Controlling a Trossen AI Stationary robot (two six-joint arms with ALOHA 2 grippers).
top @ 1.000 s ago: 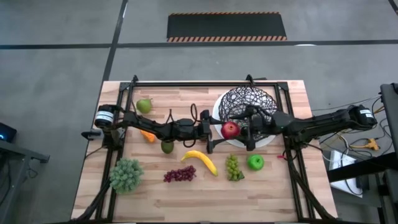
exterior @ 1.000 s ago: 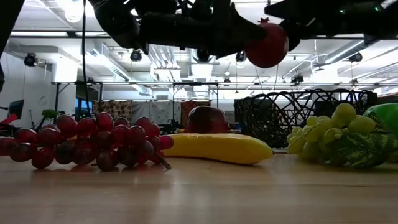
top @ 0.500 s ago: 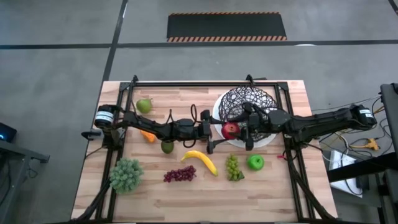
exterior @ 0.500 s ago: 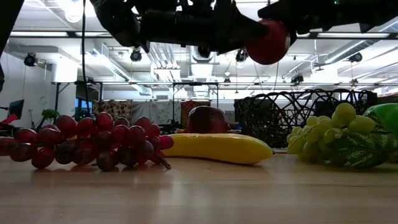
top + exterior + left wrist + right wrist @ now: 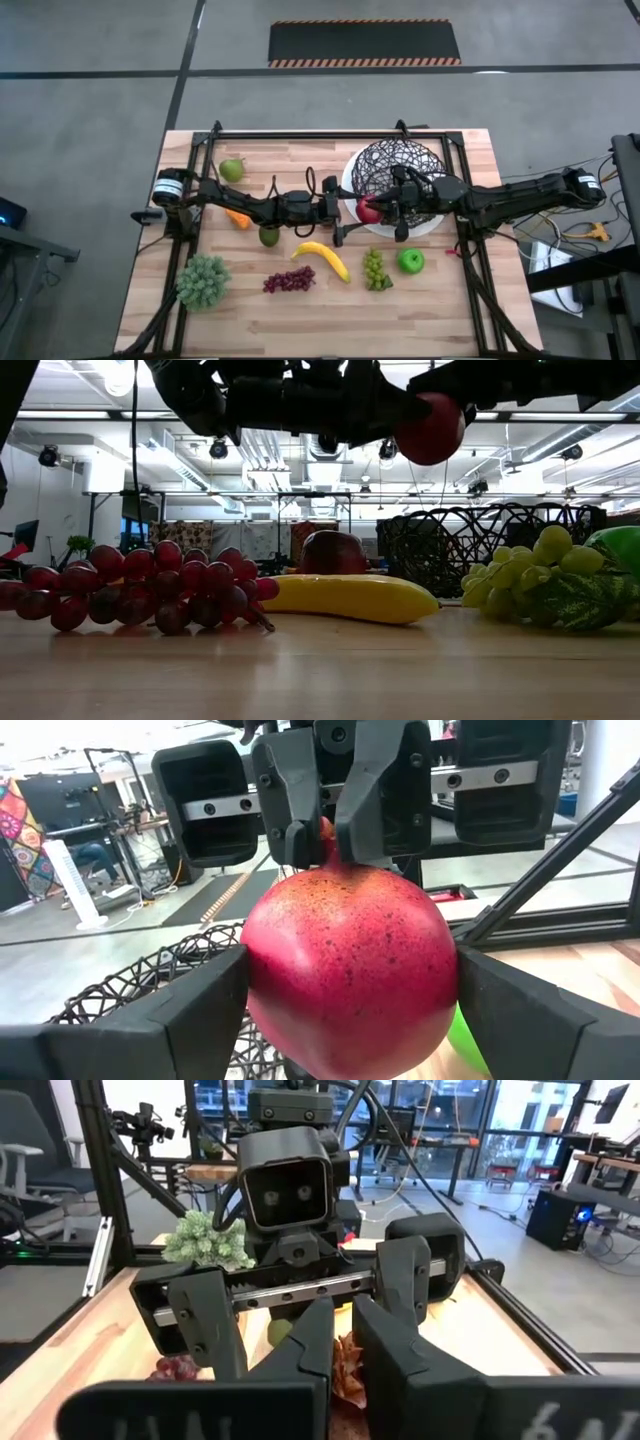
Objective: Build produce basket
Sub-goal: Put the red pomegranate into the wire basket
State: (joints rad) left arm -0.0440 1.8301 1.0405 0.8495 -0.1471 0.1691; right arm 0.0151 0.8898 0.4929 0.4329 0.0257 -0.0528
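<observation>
Wooden desk with a black frame, grey floor around it. Both arms meet mid-air over the middle of the desk, at the basket's (image 5: 398,178) near-left rim. The basket stands toward the far right corner.

Left gripper (image 5: 345,1010): fingers spread just wide enough to clamp the red fruit (image 5: 350,960), one pad on each flank, stem end pointing away from the wrist. In the low view the fruit (image 5: 430,428) hangs well above the desk.

Right gripper (image 5: 322,838): faces the left one head-on, fingers narrowed to a small gap at the fruit's stem tip. Whether it truly grips or only touches, cannot tell.

Key relation: the fruit lies between the two grippers, on the line joining them, with the basket directly behind the right gripper. The right arm is nearer the basket, so this is probably a handover.

On the desk, not yet in the basket: banana (image 5: 322,258), purple grapes (image 5: 288,281), green grapes (image 5: 374,268), green apple (image 5: 410,261), pear (image 5: 231,169), avocado (image 5: 269,236), carrot (image 5: 237,218). Leafy bunch (image 5: 203,281) sits near the front left corner.
</observation>
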